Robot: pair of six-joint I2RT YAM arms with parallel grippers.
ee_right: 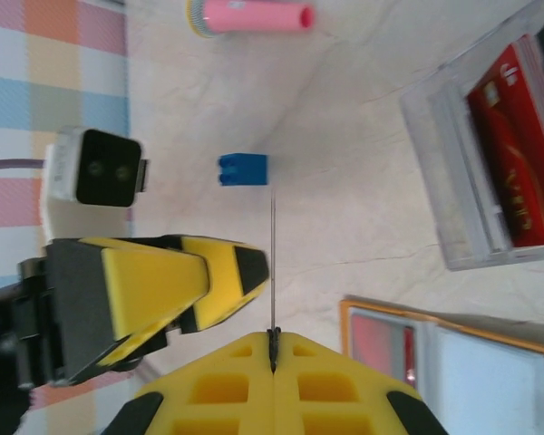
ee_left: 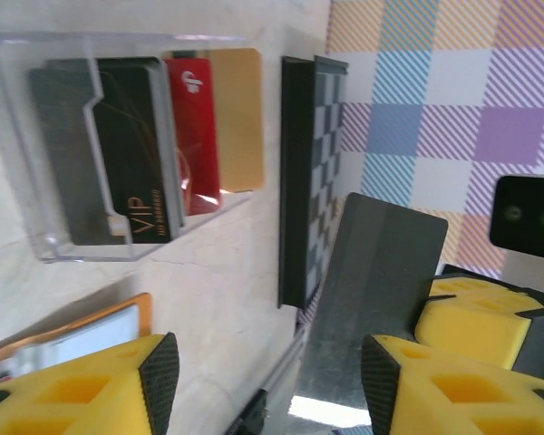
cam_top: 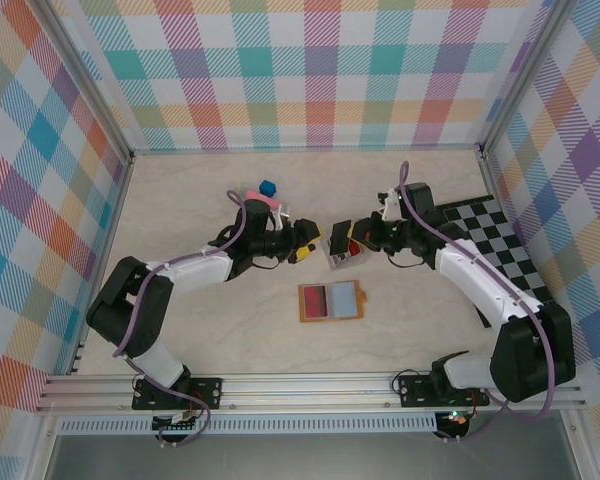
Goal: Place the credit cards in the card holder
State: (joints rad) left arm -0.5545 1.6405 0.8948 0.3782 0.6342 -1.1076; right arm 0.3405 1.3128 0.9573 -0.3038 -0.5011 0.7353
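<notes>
Nearest, the card holder point(cam_top: 330, 318) lies open and flat, long axis left-right, about equally near both arms. Just beyond it the right gripper point(ee_right: 272, 337) is clamped on a grey card point(ee_left: 381, 263), which its own wrist sees edge-on and the left wrist sees broadside. The left gripper point(ee_left: 267, 362) stands open around that card, perhaps touching. Farther off, the other credit cards point(ee_left: 127, 145) sit in a clear stand point(ee_left: 18, 109).

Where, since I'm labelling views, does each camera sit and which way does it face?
Top external: above, behind the arms, looking down at the table; both arms show.
Left wrist: faces right, at the grey card; open left gripper shows.
Right wrist: faces left, at the blue cube; right gripper shows, pinching that card.
Shared: both wrist views catch the tray and wallet.
</notes>
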